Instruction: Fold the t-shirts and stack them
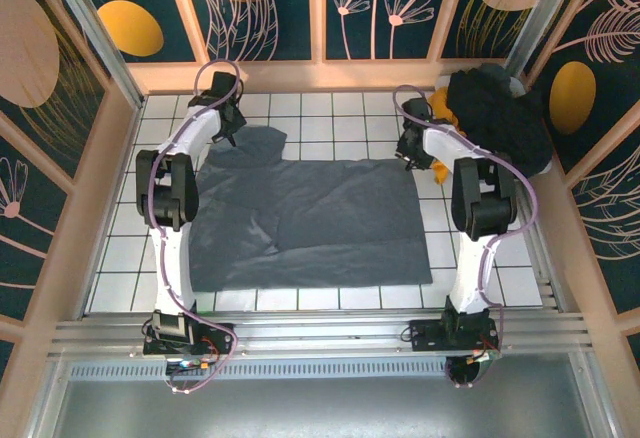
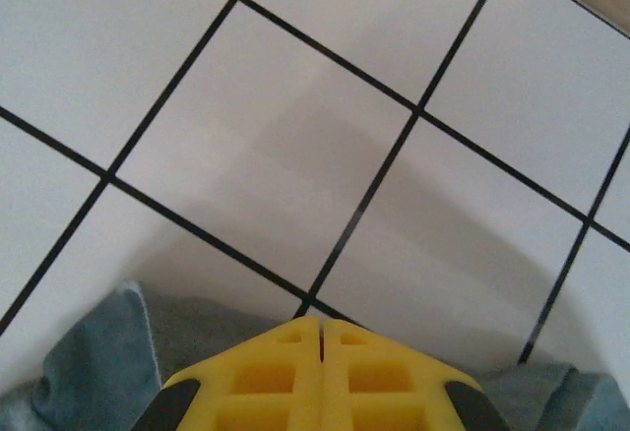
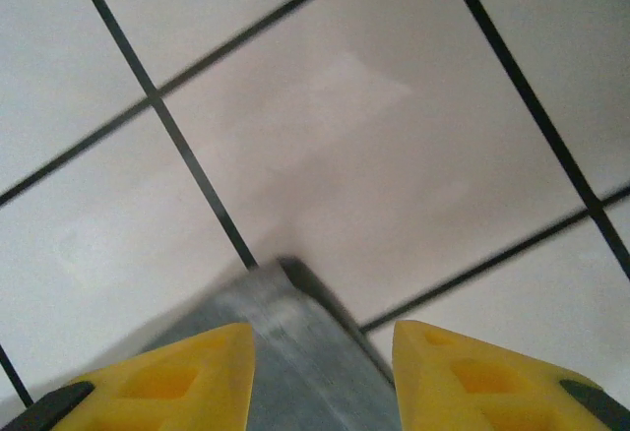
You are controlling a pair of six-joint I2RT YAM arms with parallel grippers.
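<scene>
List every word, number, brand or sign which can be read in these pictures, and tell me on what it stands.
There are none to read.
grey-blue t-shirt: no print or label shows.
wall panels: only drawn plants and circles, no letters.
left hand and right hand: plain yellow fingers, no marks.
</scene>
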